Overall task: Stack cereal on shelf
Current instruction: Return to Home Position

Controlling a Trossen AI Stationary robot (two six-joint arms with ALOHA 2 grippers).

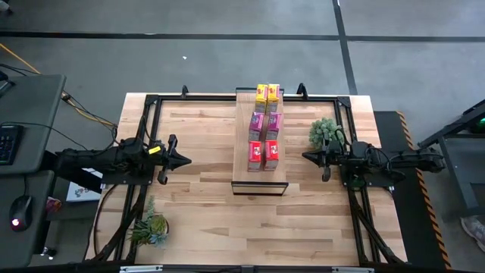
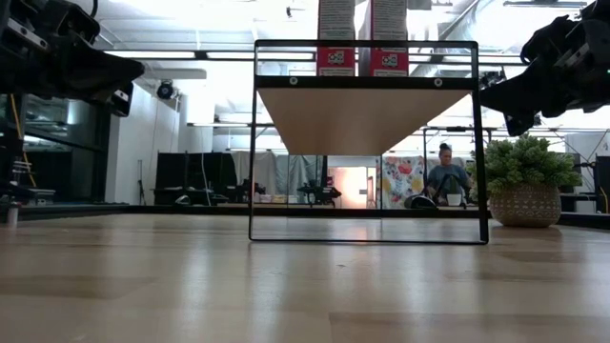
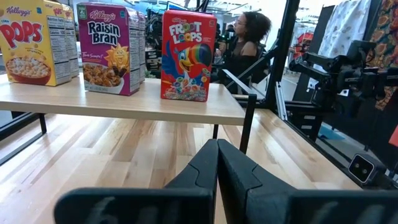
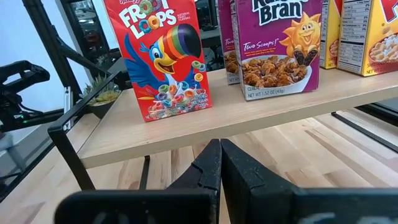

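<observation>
Shelf: we're looking at the long light-wood plank shelf (image 1: pixel 259 180) with its thin black frame, standing mid-table on the wide pale wooden tabletop (image 1: pixel 204 220) and running from the far edge toward the near side.
Cereal: all six small cardboard boxes are up on the plank, upright, in three pairs set along it.
Yellow pair: the two yellow Corn Pops boxes (image 1: pixel 267 94) sit side by side at the far end.
Magenta pair: the two magenta-purple Raisin Bran boxes (image 1: pixel 264 123) take the middle, with a sun face and a bowl of flakes on the fronts.
Red pair: the two red Froot Loops boxes (image 1: pixel 263 154), with a toucan on the front, come next, and there's bare plank on their near side.
Facing: we see printed faces turned outward toward both arms.
Left gripper: the dark two-finger left gripper (image 1: pixel 184 159) hangs off the tabletop, well left of the shelf, pointing at it, fingers pressed together on nothing.
Right gripper: the dark right gripper (image 1: pixel 307 156) mirrors it on the other side, fingers likewise together and empty-handed.
Plants: one green potted plant (image 1: pixel 324 131) sits just beside the right gripper, and a second plant (image 1: pixel 150 227) is near the table's near left corner.
Room: a seated person (image 2: pixel 444 176) shows far behind the table.
</observation>
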